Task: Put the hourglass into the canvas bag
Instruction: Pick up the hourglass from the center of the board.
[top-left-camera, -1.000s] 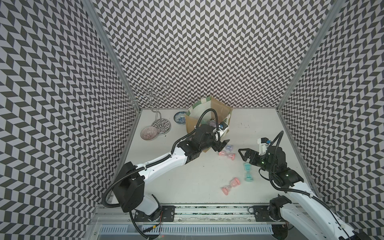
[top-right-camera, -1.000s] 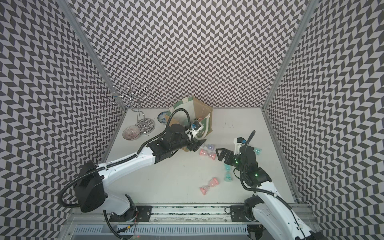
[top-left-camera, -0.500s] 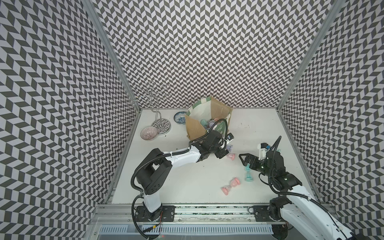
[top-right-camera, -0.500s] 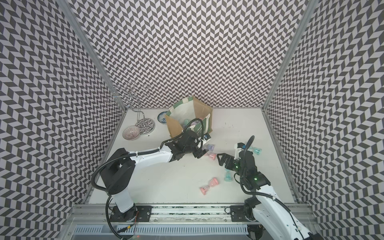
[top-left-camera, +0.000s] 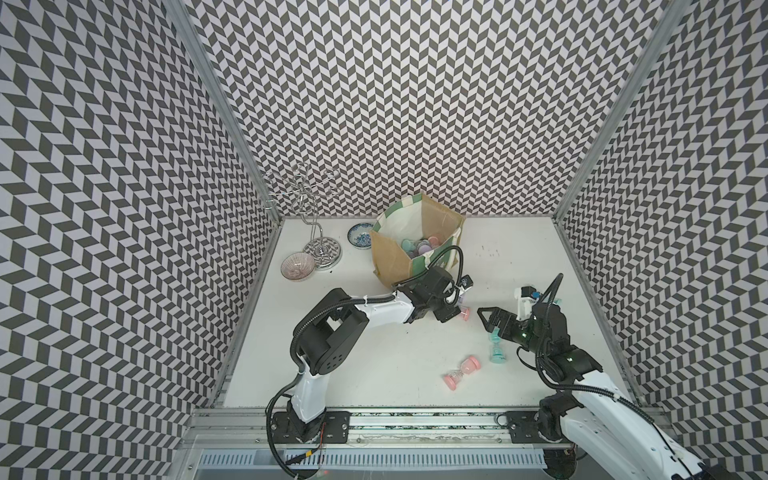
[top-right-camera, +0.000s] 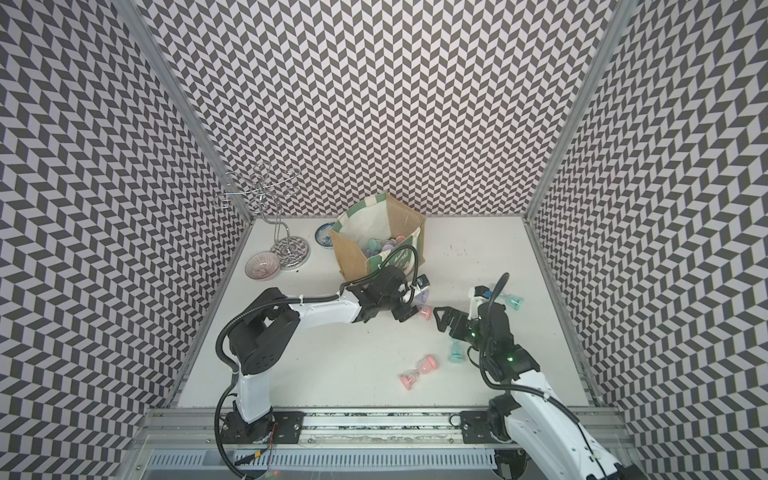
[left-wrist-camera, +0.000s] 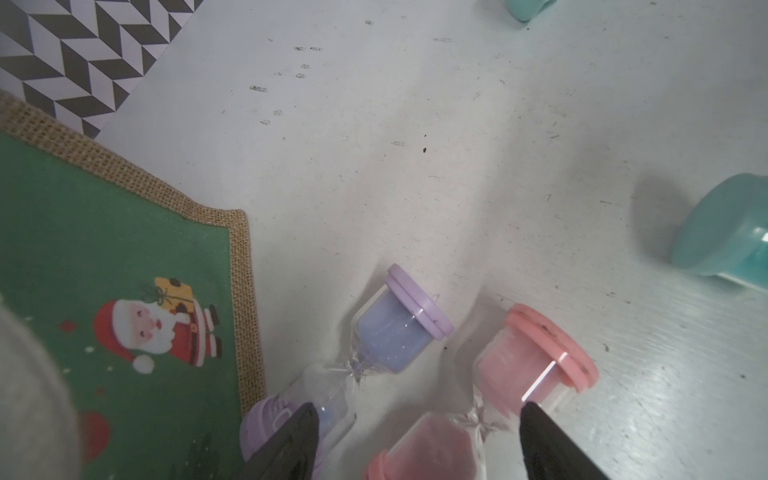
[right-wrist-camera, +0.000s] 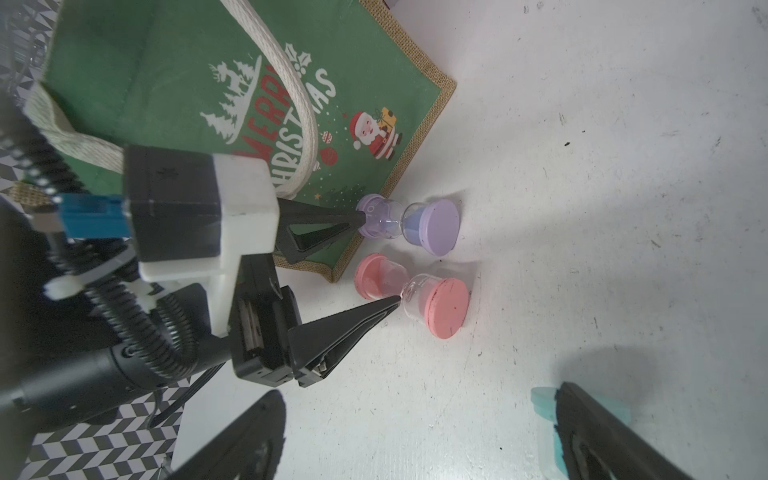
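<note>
Far left, the ribbed pink bowl (top-left-camera: 296, 266) looks empty, and I can't tell what's in the little blue dish (top-left-camera: 360, 240). The canvas bag (top-left-camera: 390, 257) stands open at the back, with a pile of pastel hourglasses (top-left-camera: 419, 247) sitting in its white lining. Right at its green front, the purple hourglass (left-wrist-camera: 395, 328) and a pink hourglass (left-wrist-camera: 523, 365) lie side by side on the bench (top-left-camera: 374, 353). The left tool (left-wrist-camera: 417, 411) is down over them, jaws apart. One tip is at the purple one's near end, the other outside the pink one's neck. I'd call this the grab step, with nothing clamped yet. Next it needs to settle on just one, squeeze, then lift over the rim. Nearer the front, another pink hourglass (top-left-camera: 461, 372) and a teal hourglass (top-left-camera: 495, 347) lie loose. The right tool (right-wrist-camera: 419, 390) is spread wide and empty by the teal one.
</note>
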